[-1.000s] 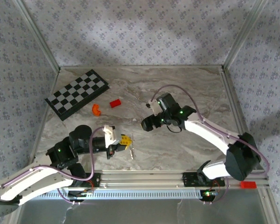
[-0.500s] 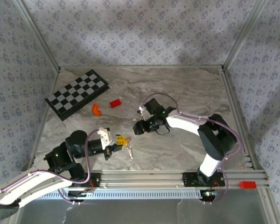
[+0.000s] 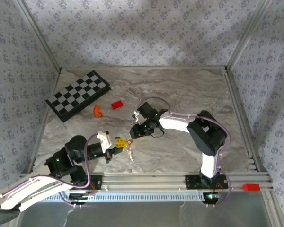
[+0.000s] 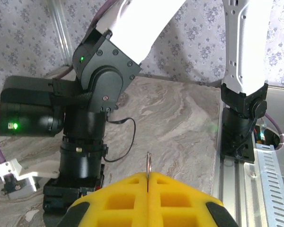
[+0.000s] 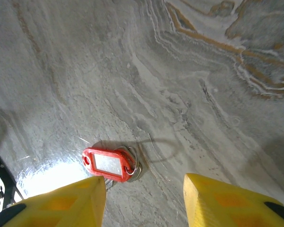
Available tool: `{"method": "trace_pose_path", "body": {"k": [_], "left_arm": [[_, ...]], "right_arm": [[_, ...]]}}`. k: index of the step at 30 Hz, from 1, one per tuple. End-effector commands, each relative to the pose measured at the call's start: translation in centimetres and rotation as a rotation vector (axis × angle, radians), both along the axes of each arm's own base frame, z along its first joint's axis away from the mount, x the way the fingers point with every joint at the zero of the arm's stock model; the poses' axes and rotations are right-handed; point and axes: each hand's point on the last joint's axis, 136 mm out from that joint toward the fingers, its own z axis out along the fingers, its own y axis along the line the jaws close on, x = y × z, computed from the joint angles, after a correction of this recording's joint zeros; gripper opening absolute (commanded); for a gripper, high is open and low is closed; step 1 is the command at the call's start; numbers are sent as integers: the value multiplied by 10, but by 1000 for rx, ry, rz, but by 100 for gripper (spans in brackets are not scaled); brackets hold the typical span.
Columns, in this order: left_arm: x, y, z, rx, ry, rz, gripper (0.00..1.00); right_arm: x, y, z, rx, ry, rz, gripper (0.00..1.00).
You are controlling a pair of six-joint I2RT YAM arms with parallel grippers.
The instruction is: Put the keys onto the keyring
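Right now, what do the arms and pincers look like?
Left arm and right arm: white curved shells, black joint housings, small green lights, and mauve cables looping alongside. Left pincer and right pincer: chunky yellow fingers. The left one's have a moulded grid of square recesses.

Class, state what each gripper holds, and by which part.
Left gripper: shut, it pinches a thin silvery metal piece by its lower edge, probably a key. Right gripper: nothing; open jaws above the red-tagged metal keyring.
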Motion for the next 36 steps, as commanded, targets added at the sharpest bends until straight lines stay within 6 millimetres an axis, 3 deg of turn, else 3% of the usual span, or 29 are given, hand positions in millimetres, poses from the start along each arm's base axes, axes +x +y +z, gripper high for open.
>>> {"method": "trace_pose_path", "body": {"k": [1, 10, 22, 36], "left_arm": [[-1, 3, 23, -86, -32, 10, 0], [-2, 6, 24, -97, -39, 12, 0], [-4, 6, 25, -106, -40, 1, 0], [-5, 6, 24, -107, -43, -3, 0]], "right_arm": [[3, 11, 2, 21, 9, -21, 47], [4, 19, -10, 30, 30, -53, 37], [-12, 19, -13, 19, 76, -25, 33], [-14, 17, -20, -3, 86, -32, 26]]}}
